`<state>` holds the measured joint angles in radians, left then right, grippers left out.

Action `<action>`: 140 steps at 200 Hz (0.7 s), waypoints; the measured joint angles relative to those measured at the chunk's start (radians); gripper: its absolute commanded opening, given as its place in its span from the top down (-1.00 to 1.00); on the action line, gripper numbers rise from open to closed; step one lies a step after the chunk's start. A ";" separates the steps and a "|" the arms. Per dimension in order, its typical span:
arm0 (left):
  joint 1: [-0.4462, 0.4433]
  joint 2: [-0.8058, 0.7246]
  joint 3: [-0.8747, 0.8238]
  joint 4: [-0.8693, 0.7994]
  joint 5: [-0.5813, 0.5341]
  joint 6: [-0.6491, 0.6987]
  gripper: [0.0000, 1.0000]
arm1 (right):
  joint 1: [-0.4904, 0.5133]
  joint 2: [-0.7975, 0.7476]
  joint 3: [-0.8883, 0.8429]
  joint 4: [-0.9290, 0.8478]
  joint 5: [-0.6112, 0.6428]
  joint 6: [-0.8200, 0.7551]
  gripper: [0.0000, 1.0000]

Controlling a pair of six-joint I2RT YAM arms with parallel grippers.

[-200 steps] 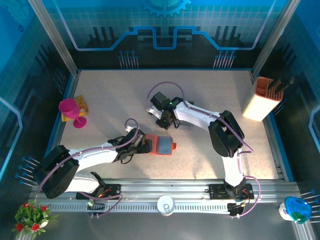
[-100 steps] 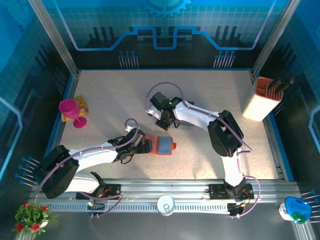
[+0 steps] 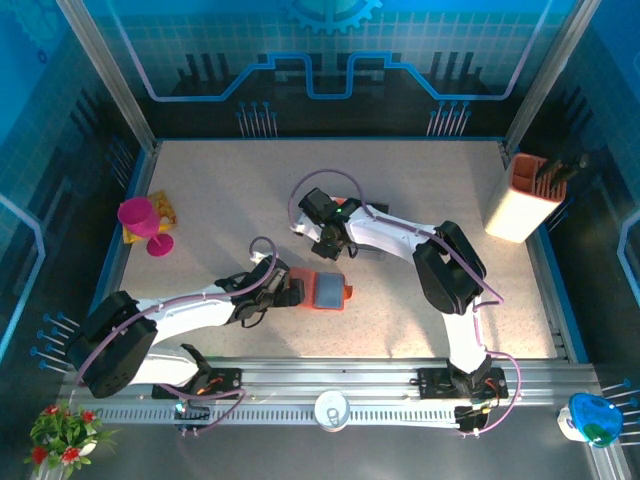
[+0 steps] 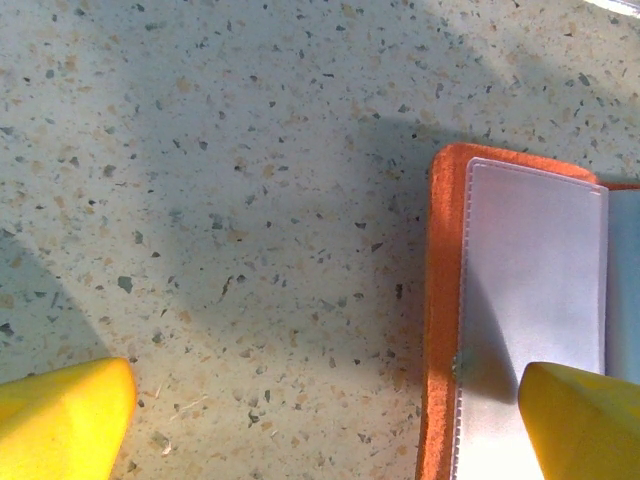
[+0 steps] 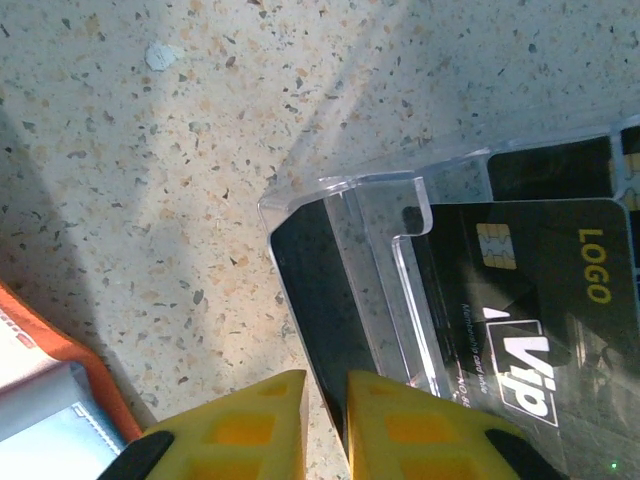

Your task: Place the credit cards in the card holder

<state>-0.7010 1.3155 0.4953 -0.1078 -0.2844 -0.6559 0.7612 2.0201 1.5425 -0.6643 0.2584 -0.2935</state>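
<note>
Over the last second the right arm's jaws turn a little, nearly in place over the desk (image 3: 230, 200), while the left arm's jaws and the card holder (image 3: 328, 290) stay where they were. That small move looks like a tug or regrip at the card supply, so the task seems to be at the picking stage, with no card yet at the holder. The right arm's jaws, with blocky yellow fingertips (image 5: 250, 420), are pressed nearly together, and the thin edge of a glossy black card (image 5: 310, 270) runs into the slit between them, so they appear to pinch it. That card leans in a clear tray (image 5: 400, 210) of hard, moulded plastic with rounded lips. More credit cards (image 5: 540, 290) lie flat behind it, one dark with a gold chip and pale lettering. The card holder lies open on the desk between the two arms, its soft orange-red cover (image 4: 440, 300) framing a smooth, cloudy plastic sleeve. The left arm's jaws are spread wide, and one yellow fingertip (image 4: 580, 420) lies over that sleeve. The desk is matte, pale and speckled like stone.
</note>
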 measured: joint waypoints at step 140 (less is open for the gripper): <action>0.000 -0.042 0.000 -0.027 0.001 0.000 -0.98 | 0.039 -0.048 -0.052 0.045 0.076 -0.101 1.00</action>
<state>-0.7010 1.2739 0.4957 -0.1345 -0.2836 -0.6559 0.8005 1.9724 1.4906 -0.6189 0.3340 -0.3946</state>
